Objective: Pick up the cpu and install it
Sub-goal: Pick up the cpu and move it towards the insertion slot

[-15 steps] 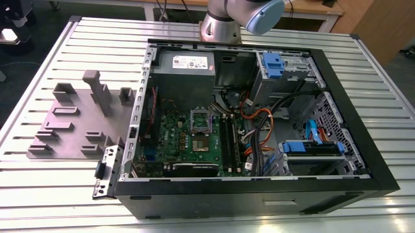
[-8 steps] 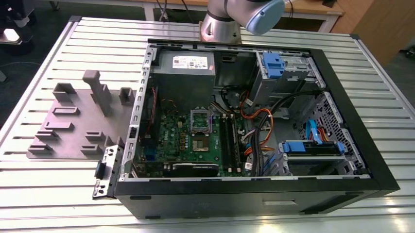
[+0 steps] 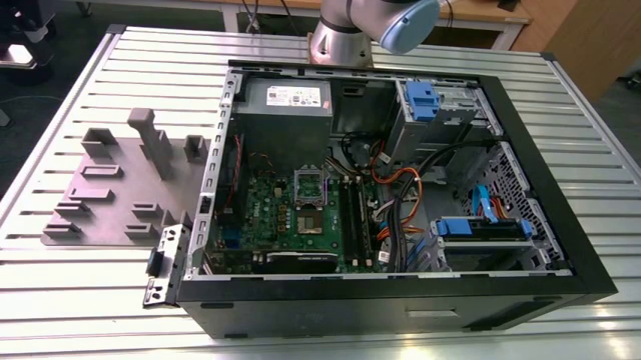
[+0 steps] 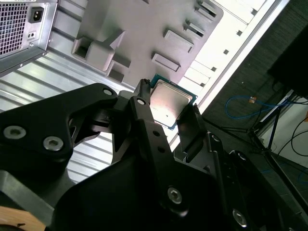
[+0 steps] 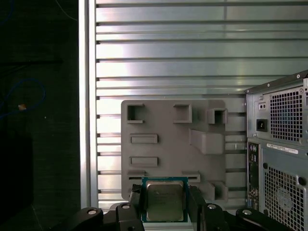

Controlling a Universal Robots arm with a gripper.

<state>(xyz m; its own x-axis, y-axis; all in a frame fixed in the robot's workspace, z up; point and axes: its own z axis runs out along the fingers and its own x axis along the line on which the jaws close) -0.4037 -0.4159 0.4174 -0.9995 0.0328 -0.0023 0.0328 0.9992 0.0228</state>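
A slatted aluminium table [image 5: 168, 48] runs under everything, with dark floor beyond its edge. In both wrist views I have the gripper [image 5: 165, 204] clamped on the cpu [image 5: 164, 197], one finger [image 5: 135, 199] on each of two opposite edges. I judge that edge pinch is deliberate: it keeps the pads off the metal lid and off the underside.

The chip lies flat in the grip, its shiny lid turned up toward the wrist cameras and its underside toward the table. It is square, so it has no real long axis. In the first wrist view its sides run parallel to the sides of the grey fixture tray [image 5: 168, 144] behind it.

That tray sits well below the chip. I read the cpu as held clear in the air over the tray's near edge, not resting on it.

Just beside the tray lies the open computer case [image 3: 561, 247], on its side so the green motherboard [image 3: 290, 217] faces up. The arm [image 3: 346, 37] rises at the table's far side in the exterior view.
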